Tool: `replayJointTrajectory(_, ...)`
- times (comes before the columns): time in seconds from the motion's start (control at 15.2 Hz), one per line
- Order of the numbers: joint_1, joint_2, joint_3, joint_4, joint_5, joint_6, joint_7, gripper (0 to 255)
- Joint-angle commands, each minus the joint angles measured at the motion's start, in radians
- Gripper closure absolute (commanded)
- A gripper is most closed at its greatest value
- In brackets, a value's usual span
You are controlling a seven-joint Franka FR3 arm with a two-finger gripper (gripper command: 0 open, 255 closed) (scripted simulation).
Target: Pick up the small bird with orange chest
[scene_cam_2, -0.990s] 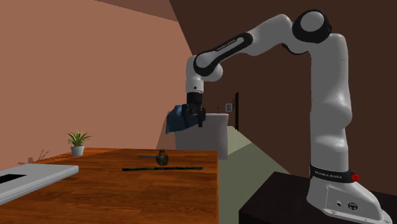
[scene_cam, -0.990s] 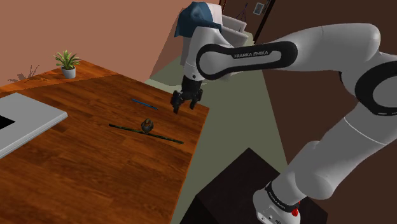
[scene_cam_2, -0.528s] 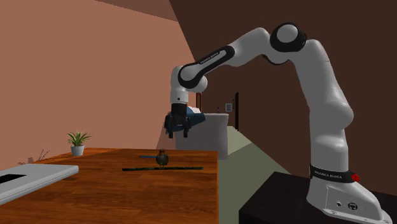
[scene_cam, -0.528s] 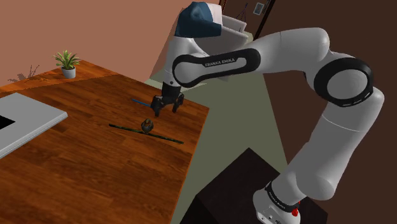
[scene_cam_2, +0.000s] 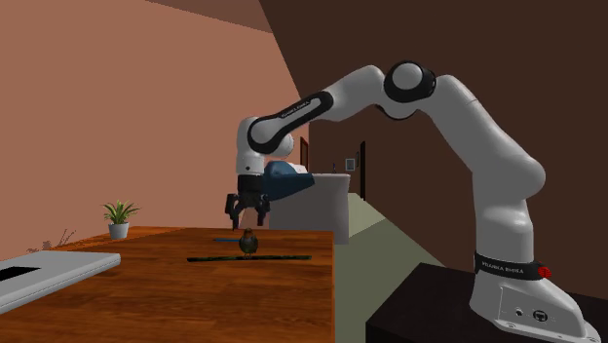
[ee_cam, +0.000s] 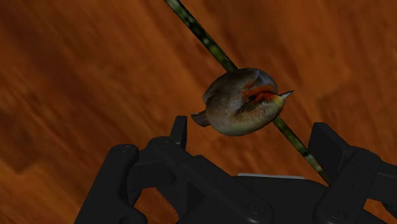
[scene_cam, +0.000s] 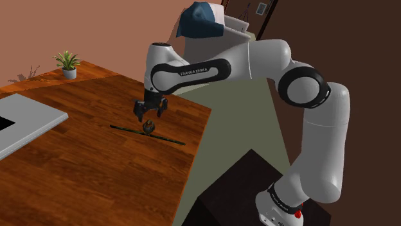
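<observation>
Spread open, my gripper [scene_cam: 149,116] hangs just above the bird [ee_cam: 243,102], aligned so each jaw can drop beside it.

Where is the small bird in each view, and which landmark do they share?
Shoulder view: bird left of centre on the table, under the gripper.
Second exterior view: bird left of centre, under the gripper.
Wrist view: bird just beyond the gripper.
Shared landmark: thin green stick beneath it.

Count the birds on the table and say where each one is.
1. The small bird sits on the thin green stick on the wooden table, just below the open gripper. None seem hidden.
</observation>
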Motion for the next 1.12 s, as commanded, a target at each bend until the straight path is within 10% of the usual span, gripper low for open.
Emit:
replayJointTrajectory(0.0,0.005,0.024,-0.002,0.009,-0.005,0.015,0.004,0)
replayJointTrajectory(0.46,0.008,0.06,-0.007,-0.011,-0.011,0.072,0.005,0)
replayJointTrajectory(0.53,0.008,0.061,-0.007,-0.01,-0.011,0.071,0.005,255)
replayJointTrajectory(1.06,0.009,0.061,-0.007,-0.011,-0.012,0.072,0.006,255)
